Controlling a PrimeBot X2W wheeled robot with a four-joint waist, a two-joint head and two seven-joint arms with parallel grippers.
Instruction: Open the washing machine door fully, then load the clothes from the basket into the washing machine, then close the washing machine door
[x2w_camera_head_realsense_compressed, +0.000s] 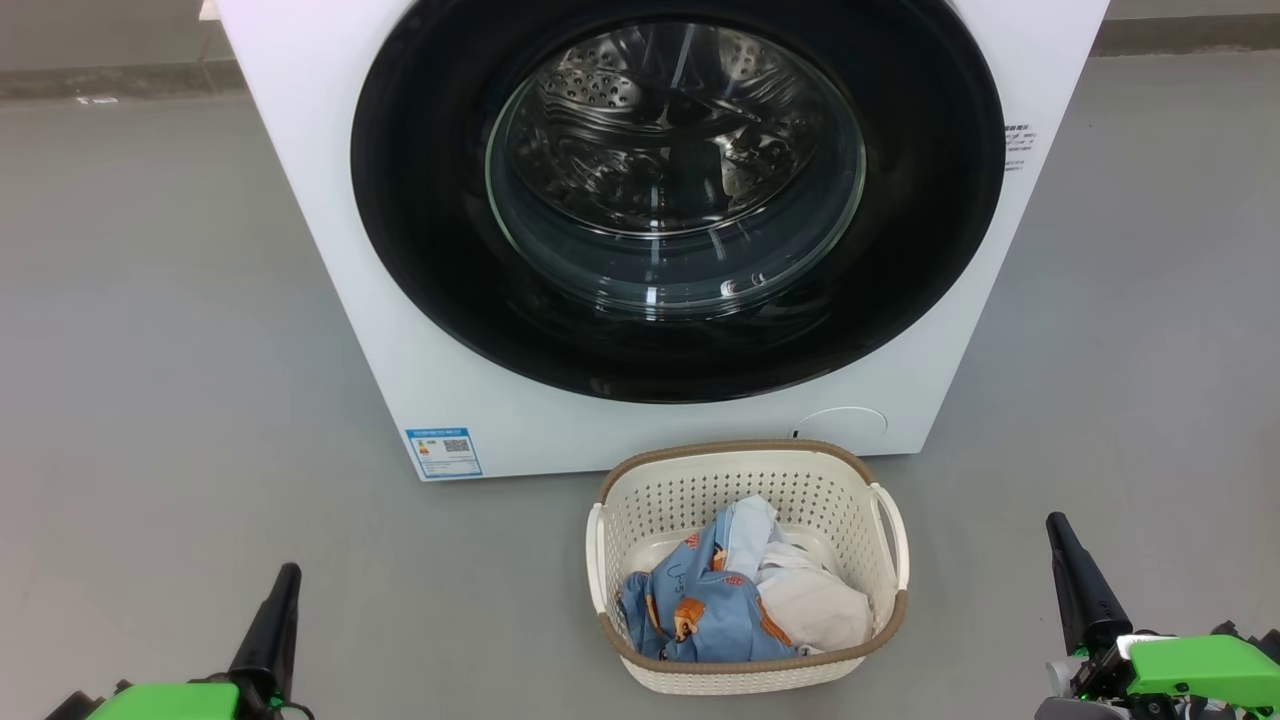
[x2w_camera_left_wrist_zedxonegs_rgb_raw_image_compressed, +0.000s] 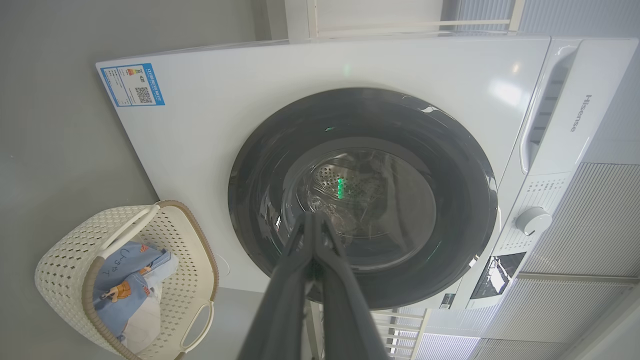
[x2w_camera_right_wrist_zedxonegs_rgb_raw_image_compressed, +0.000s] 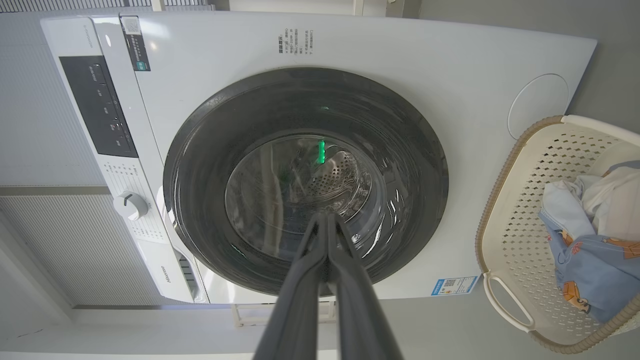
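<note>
Left claw (x2w_camera_head_realsense_compressed: 288, 578) and right claw (x2w_camera_head_realsense_compressed: 1058, 528) pinched closed, empty; the washing machine door (x2w_camera_head_realsense_compressed: 420, 220) looks stiff, slick: hook its rim

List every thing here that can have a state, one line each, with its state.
washing machine door: shut.
basket: upright, loaded.
clothes: crumpled, inside the basket.
left gripper: shut, empty.
right gripper: shut, empty.
</note>
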